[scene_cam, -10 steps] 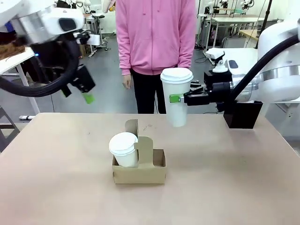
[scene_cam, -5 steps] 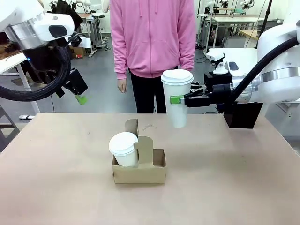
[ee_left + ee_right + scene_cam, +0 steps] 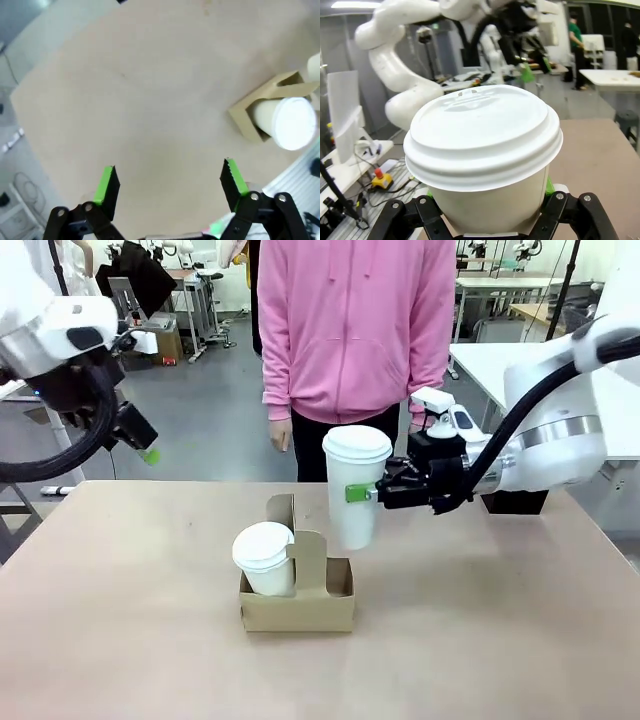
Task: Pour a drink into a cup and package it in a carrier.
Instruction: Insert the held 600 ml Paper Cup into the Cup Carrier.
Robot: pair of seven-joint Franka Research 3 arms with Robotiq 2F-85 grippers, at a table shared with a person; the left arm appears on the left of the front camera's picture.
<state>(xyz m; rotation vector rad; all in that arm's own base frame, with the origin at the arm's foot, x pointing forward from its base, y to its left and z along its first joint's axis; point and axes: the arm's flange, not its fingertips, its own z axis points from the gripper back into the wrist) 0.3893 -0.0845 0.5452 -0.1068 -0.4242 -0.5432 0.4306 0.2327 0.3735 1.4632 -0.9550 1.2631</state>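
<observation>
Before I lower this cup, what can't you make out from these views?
- Held cup: contents hidden by its lid, front and right wrist views.
- Carrier: empty slot's floor hidden behind the front wall and handle tab, front view.
- Right gripper: pad contact hidden behind the cup, right wrist view.

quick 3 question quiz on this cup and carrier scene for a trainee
1. True or false: the right tool is shut on the lidded white cup, held in the air.
2. How many cups already sit in the cardboard carrier?
A. none
B. one
C. two
3. Fill in: the left tool, above the table, holds ____.

Key
1. True.
2. B: one lidded cup in the carrier fills the left slot; the right slot is free.
3. Nothing; its jaws stand wide open.
</observation>
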